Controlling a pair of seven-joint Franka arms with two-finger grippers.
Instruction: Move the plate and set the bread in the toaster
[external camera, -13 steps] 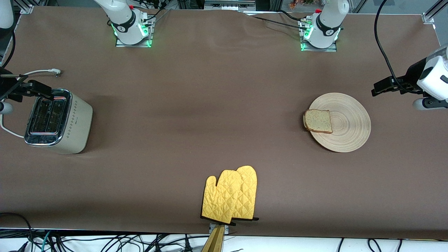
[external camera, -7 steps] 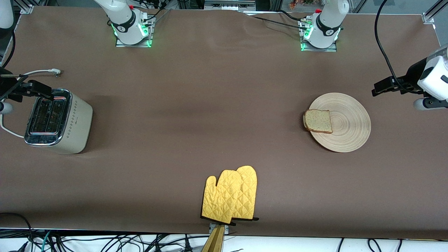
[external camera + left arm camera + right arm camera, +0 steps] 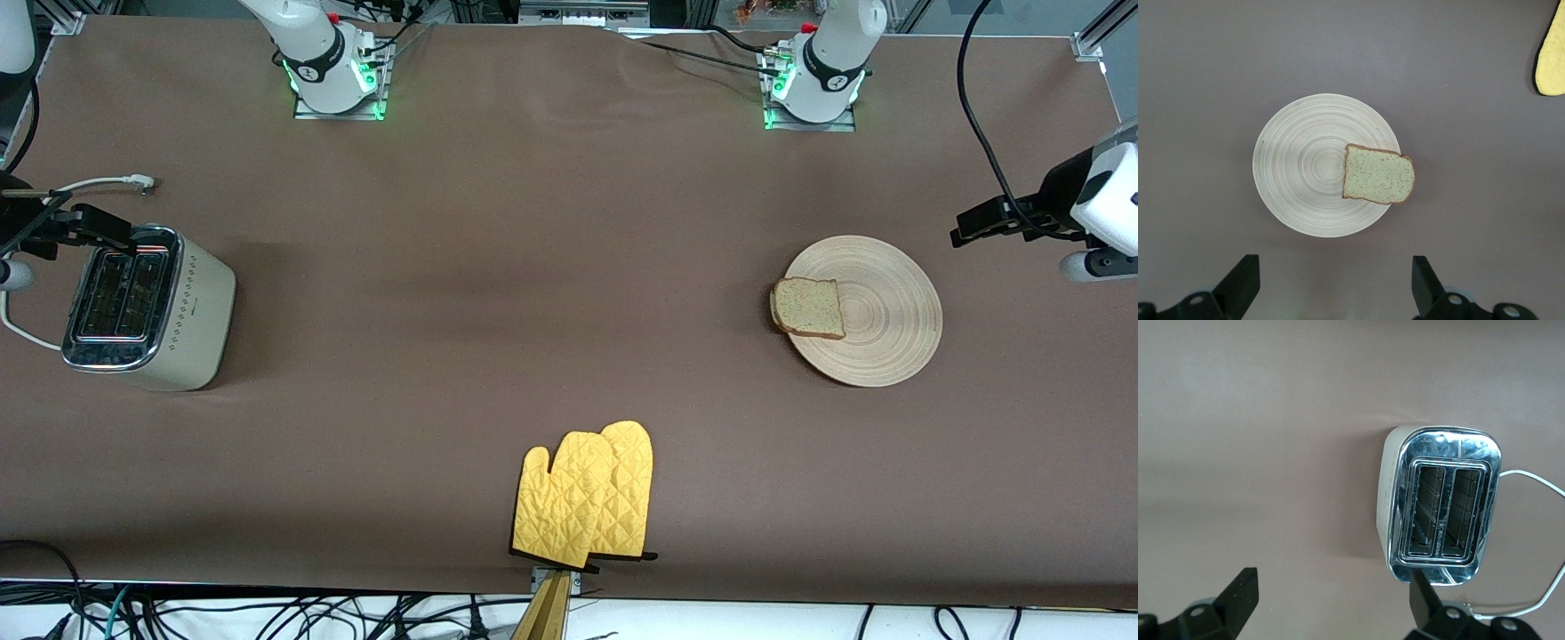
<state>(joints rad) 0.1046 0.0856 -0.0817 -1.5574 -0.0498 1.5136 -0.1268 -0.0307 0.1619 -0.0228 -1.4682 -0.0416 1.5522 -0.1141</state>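
Brown table (image 3: pixel 533 267) — both tools, left (image 3: pixel 1331 283) and right (image 3: pixel 1331 603), gape empty (fingertips cropped); bread (image 3: pixel 808 308) overhangs plate (image 3: pixel 880 311).

Bread (image 3: pixel 808 308) on plate (image 3: pixel 880 338), at its edge toward the toaster (image 3: pixel 142 307).

Two white, rounded arm bases up top, each ringed with a black band and glowing green at the foot, bolted onto silver metal mounting plates. Red buttons or caps peek out beside both bases, and black cables snake away from them. The left arm (image 3: pixel 1098 200) ends in a glossy white wrist shell with a black joint section and a thick black cable looping up off it. Its left tool (image 3: pixel 969 227) is matte black, with angular, wedge-shaped fingers (image 3: pixel 1238 283) on mounts dotted with pale round screws. The right tool (image 3: pixel 89 229) is black too, same blunt fingers (image 3: pixel 1238 597).
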